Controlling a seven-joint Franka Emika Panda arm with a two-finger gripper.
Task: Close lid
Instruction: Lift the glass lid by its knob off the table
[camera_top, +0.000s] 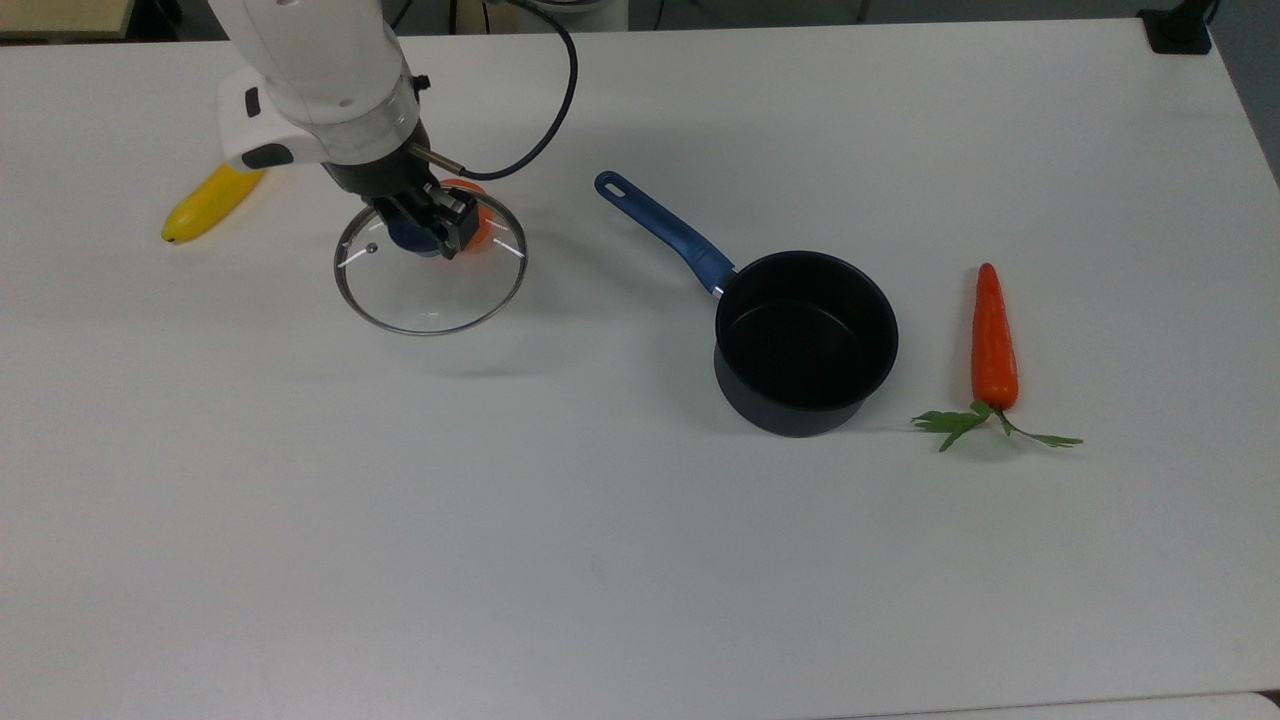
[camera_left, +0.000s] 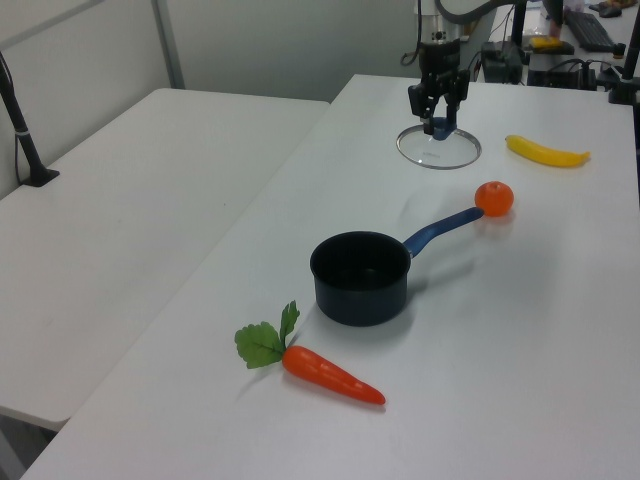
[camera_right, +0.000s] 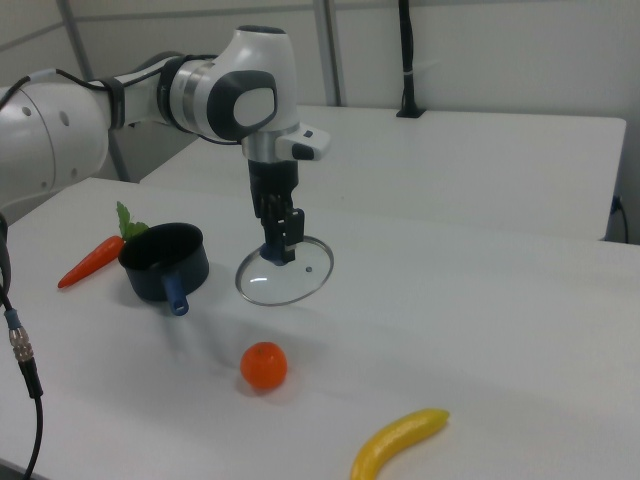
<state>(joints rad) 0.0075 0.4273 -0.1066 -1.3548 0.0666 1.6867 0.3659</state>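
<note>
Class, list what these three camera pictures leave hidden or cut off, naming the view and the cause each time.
1. Banana: top view, its upper end is covered by the arm.
2. Orange: top view, seen partly behind the gripper and through the glass lid.
3. Lid's blue knob: right view, mostly covered by the fingers.
4. Arm: top view, cut off by the upper edge.

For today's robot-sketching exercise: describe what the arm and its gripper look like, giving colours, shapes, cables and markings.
The arm has smooth, rounded white shells with dark grey joint sections. A white flange carrying small dark buttons sits above the black two-finger gripper. A thin black cable loops from a metal connector near the wrist back up the arm.
</note>
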